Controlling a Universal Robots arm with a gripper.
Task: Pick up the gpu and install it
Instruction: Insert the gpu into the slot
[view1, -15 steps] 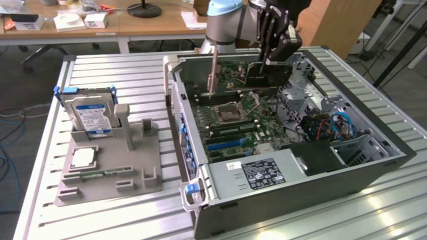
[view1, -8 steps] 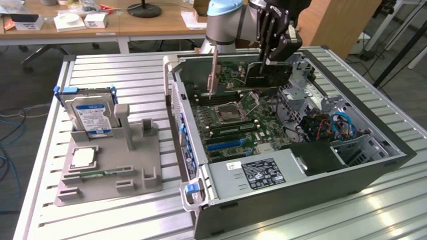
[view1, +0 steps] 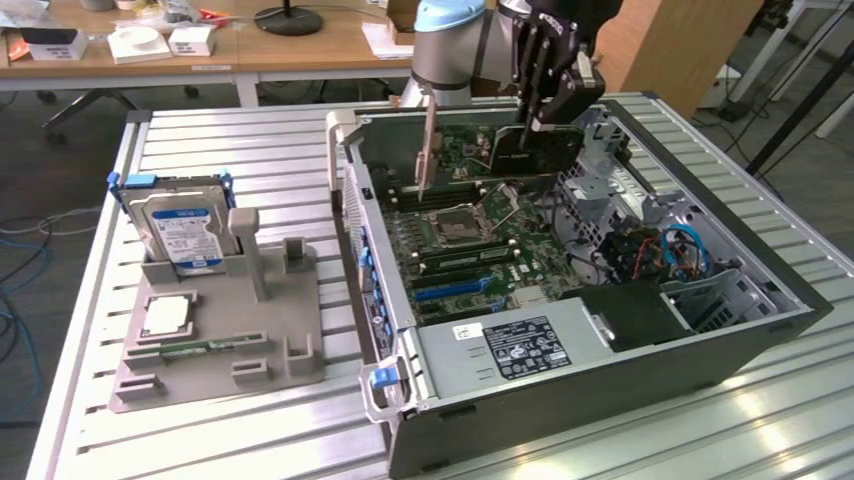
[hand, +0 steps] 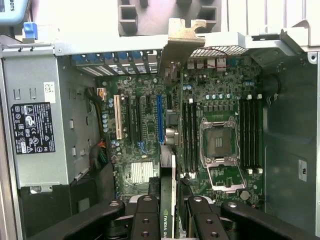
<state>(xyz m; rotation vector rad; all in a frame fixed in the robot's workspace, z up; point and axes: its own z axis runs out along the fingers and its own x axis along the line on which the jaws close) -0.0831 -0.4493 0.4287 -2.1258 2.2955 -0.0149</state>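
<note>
Gripping gpu (hand: 167, 210) edge-on (case (view1: 641, 390) open)

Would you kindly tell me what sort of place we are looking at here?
Probably a robotics lab or workshop: a robot arm reaches over an open computer case on a slatted metal table, with cluttered wooden desks behind.

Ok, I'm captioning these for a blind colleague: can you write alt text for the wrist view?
The gripper holds the gpu edge-on over the motherboard of an open computer case. A processor socket sits to one side of the card, the grey power supply to the other.
</note>
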